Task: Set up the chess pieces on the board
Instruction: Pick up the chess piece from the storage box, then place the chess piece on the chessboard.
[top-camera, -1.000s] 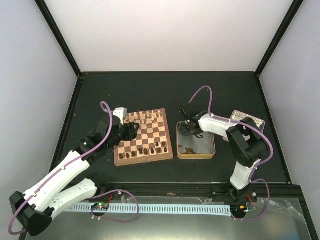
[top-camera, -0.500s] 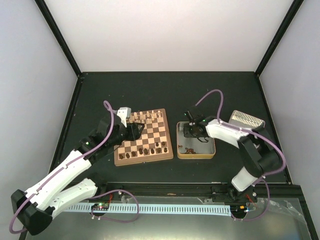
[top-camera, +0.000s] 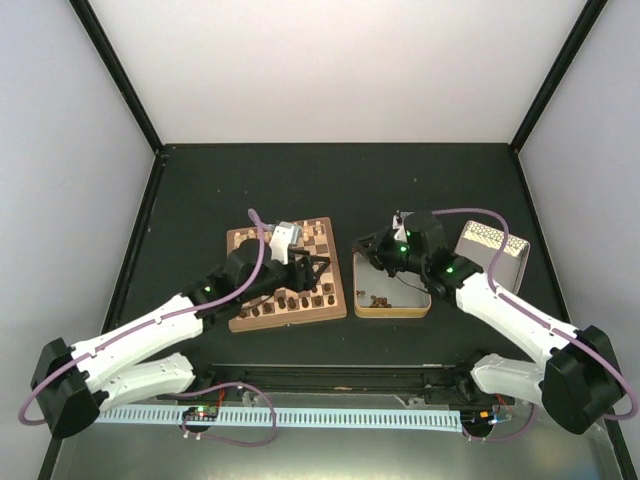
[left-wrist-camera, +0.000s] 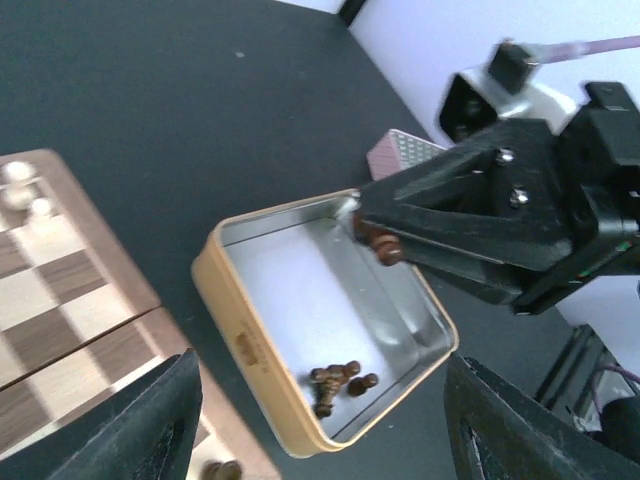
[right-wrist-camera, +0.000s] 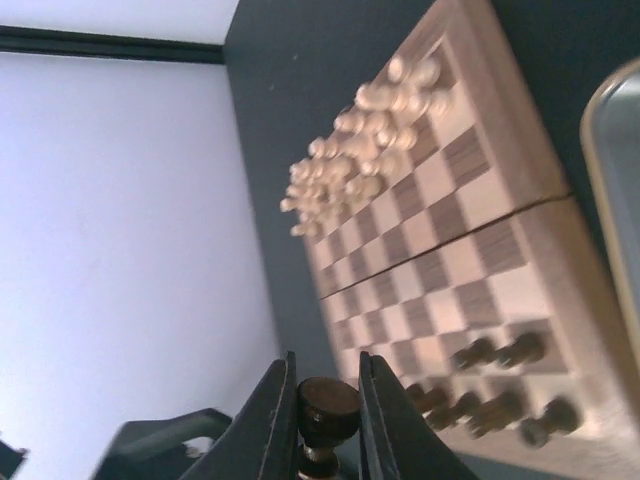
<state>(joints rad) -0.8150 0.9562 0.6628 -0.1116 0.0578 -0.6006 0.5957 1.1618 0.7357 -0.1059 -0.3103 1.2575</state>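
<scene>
In the overhead view the left arm (top-camera: 150, 335) reaches in from about 8 o'clock and lies across the board (top-camera: 322, 247), with the left gripper (top-camera: 318, 266) over the board's 3 o'clock side; the left wrist view shows its two fingers (left-wrist-camera: 140, 425) wide apart with nothing between them. The board sits on the dark table (top-camera: 200, 190), left of centre. Near its 6 o'clock edge stand dark chess pieces (top-camera: 300, 300), while pale chessmen (top-camera: 314, 231) crowd the 12 o'clock edge. In the right wrist view these stand in two orderly rows along the board's edge. Just beside the board at 3 o'clock, with a narrow strip of table between them, lies an open metal tin (top-camera: 392, 313) with a gold rim; a few more dark pieces (left-wrist-camera: 338, 380) lie in a small heap on its floor toward the 6 o'clock wall. The right gripper (top-camera: 373, 250) hangs over the tin's 11 o'clock corner, its fingers (right-wrist-camera: 272, 420) pressed together on a single dark piece (right-wrist-camera: 328, 404) — its rounded head shows between them in the right wrist view, and the left wrist camera sees it held up by the tin's rim. At 2 o'clock from the tin, partly hidden by the right arm (top-camera: 500, 305), rests a patterned metal lid (top-camera: 492, 243)
</scene>
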